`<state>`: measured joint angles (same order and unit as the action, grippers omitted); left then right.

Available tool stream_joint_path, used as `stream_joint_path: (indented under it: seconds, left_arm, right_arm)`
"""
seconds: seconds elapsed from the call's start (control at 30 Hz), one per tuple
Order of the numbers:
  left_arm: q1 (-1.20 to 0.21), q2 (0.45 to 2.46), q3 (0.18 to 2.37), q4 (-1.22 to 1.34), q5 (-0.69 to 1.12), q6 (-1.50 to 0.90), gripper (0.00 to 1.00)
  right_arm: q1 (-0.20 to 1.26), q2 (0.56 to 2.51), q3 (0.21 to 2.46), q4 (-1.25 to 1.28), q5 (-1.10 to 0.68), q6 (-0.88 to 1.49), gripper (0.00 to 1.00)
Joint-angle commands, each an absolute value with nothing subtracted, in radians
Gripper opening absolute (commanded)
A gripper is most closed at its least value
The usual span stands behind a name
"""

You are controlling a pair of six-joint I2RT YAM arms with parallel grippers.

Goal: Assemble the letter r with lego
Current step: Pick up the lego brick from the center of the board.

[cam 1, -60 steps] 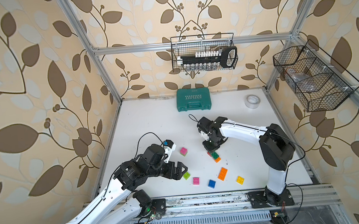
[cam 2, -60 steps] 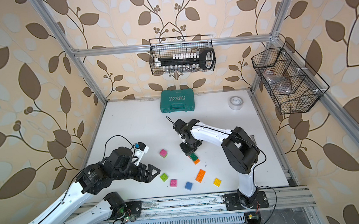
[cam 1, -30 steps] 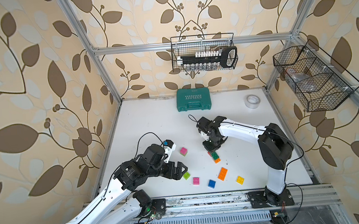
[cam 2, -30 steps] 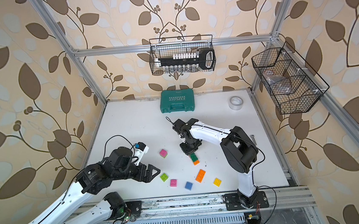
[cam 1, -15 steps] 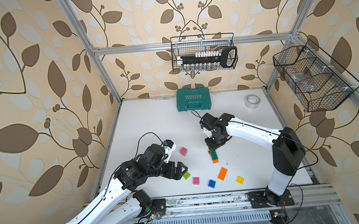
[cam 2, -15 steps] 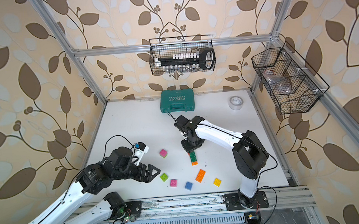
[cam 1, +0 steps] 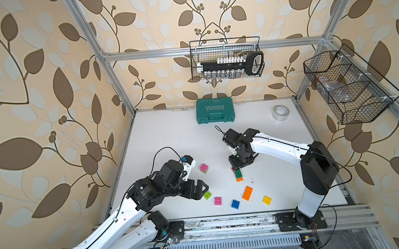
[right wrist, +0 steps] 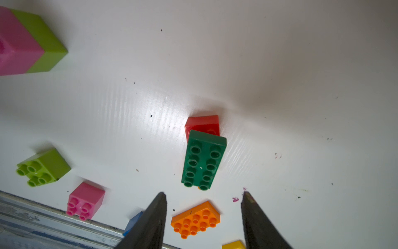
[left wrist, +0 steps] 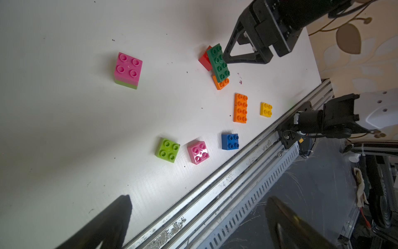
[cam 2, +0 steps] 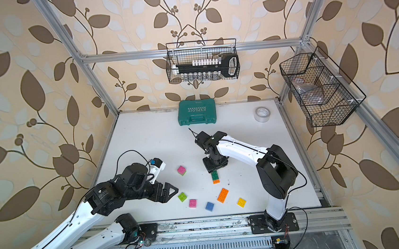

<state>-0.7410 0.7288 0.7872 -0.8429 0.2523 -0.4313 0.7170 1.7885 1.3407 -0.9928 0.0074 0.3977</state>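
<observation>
Left gripper (cam 1: 203, 192): spread wide, empty, poised above white table (cam 1: 170, 142), just beside lime square brick (cam 1: 207, 195). Pink-on-lime stack (cam 1: 204, 168): upright, apart from the rest. Pink square brick (cam 1: 218, 200), blue square brick (cam 1: 235, 204): loose, near front rail. Dark green long brick (right wrist: 203, 159): studs up, laid across red square brick (right wrist: 202, 122) and orange square brick (left wrist: 221, 84), red one slightly askew beneath; firmness of seating not discernible. Right gripper (right wrist: 204, 193): fingers parted, nothing between, tips near the green brick's end; contact not discernible. Orange long brick (cam 1: 247, 193), yellow square brick (cam 1: 266, 199): loose, further right. Step judged: coming back down to the letter's stem. Recommended: lower straight down, no sideways drag on green; square up red before any pressing; then fetch a loose brick for the r's arm.
</observation>
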Motion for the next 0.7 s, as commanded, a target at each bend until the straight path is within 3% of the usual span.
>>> stream_joint_path:
  seconds: [0.0,0.23,0.67]
  left_arm:
    - [-0.749,0.727,0.802,-0.848,0.242,-0.439,0.99]
    - [-0.749,0.723,0.802,-0.848,0.242,-0.439,0.99]
    - [-0.749,0.719,0.802,-0.848,0.244,-0.437,0.99]
  right_arm:
    - [0.723,1.835,1.326,-0.981,0.023,0.437,0.55]
    - [0.723,1.895,1.355,-0.981,0.028,0.434,0.51]
    - [0.726,1.927,1.386,-1.012,0.048,0.400,0.33]
